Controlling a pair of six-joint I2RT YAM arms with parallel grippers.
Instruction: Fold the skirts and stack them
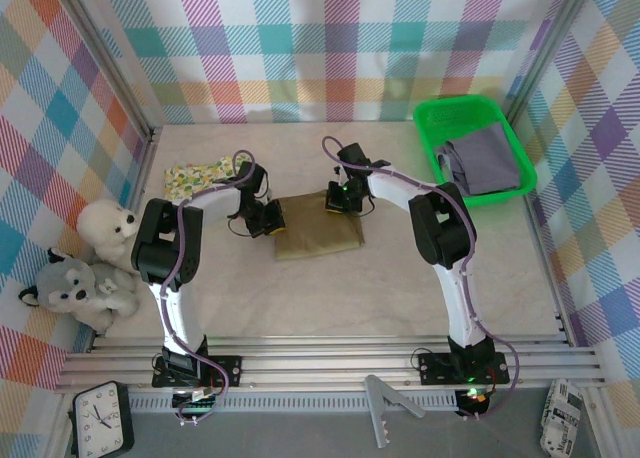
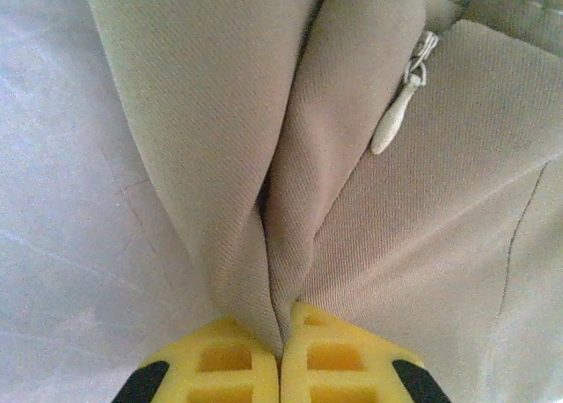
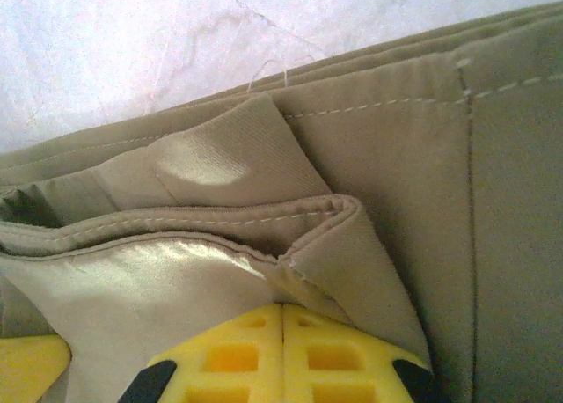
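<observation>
left end effector (image 2: 281,363) and right end effector (image 3: 283,355) clench the olive-khaki skirt (image 1: 320,236), its edges cut off close-up.

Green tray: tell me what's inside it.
A lavender-grey skirt lies loosely bunched inside the green tray, covering most of its floor. Bare green floor shows at the far end. Whatever lies beneath the skirt is hidden.

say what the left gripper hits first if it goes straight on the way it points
The olive-khaki skirt: the left gripper is shut on a pinched ridge of it, so it would likely just push deeper into that cloth.
</observation>
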